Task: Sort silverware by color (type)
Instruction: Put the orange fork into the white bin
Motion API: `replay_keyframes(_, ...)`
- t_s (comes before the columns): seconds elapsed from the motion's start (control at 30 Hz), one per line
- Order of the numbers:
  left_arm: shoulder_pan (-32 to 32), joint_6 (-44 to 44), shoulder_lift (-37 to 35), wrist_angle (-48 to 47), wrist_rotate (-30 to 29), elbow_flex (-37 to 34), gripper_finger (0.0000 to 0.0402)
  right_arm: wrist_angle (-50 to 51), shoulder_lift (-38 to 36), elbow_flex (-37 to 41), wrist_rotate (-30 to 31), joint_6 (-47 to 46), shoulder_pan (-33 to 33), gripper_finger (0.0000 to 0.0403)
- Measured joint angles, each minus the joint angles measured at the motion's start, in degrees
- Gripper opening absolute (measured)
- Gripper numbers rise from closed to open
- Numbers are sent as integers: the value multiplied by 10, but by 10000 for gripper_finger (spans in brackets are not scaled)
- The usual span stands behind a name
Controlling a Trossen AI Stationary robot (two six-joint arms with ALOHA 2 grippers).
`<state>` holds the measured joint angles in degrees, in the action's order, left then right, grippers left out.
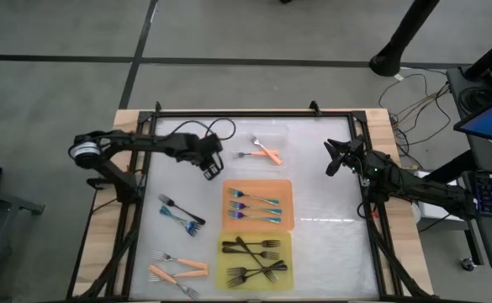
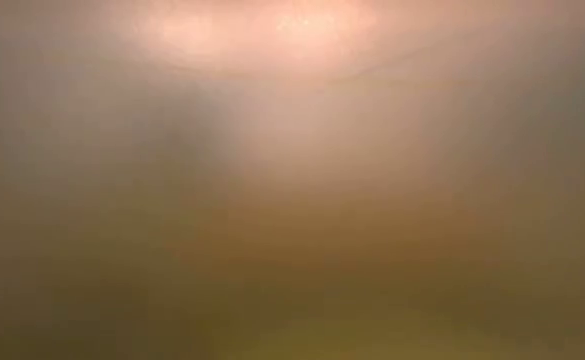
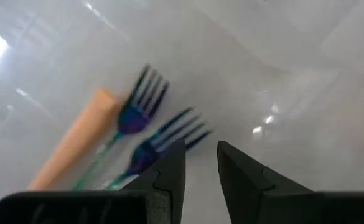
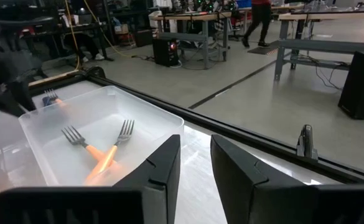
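Observation:
Two orange-handled forks (image 1: 264, 152) (image 4: 101, 155) lie in the clear tray (image 4: 150, 113). Teal forks (image 1: 252, 206) lie in the orange tray (image 1: 283, 189), and black forks (image 1: 254, 257) in the yellow tray (image 1: 229, 240). Loose on the table's left lie a black fork (image 1: 170, 203), teal forks (image 1: 188, 222) and orange forks (image 1: 178, 268). My left gripper (image 1: 212, 168) (image 3: 200, 162) hangs over the table beside the orange tray's far left corner, pointing steeply down, narrowly open and holding nothing. Past its fingers lie two teal forks (image 3: 141, 118) and an orange bar (image 3: 76, 143). My right gripper (image 1: 331, 162) (image 4: 195, 155) waits level at the table's right side, narrowly open and holding nothing.
A dark frame rail (image 1: 254, 112) runs round the table. Bare table (image 1: 330, 244) lies to the right of the trays. Cables (image 1: 414, 93) lie off the far right corner. A person (image 4: 256, 18) walks in the room beyond.

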<state>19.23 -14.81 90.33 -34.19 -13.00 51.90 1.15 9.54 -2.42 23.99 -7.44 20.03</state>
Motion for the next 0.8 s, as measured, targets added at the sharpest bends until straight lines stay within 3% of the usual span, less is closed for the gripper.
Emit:
replay_keyframes(0.13, 8, 36, 26, -120, -2, 85, 75, 0, 0, 0, 0, 0, 0, 84)
replay_keyframes(0.27, 11, 67, 27, -180, -2, 136, 75, 0, 0, 0, 0, 0, 0, 84)
replay_keyframes(0.63, 122, 95, 17, -180, 1, 133, 65, 0, 0, 0, 0, 0, 0, 84)
replay_keyframes(0.8, 169, 158, 17, -181, 43, 132, 50, 0, 0, 0, 0, 0, 0, 84)
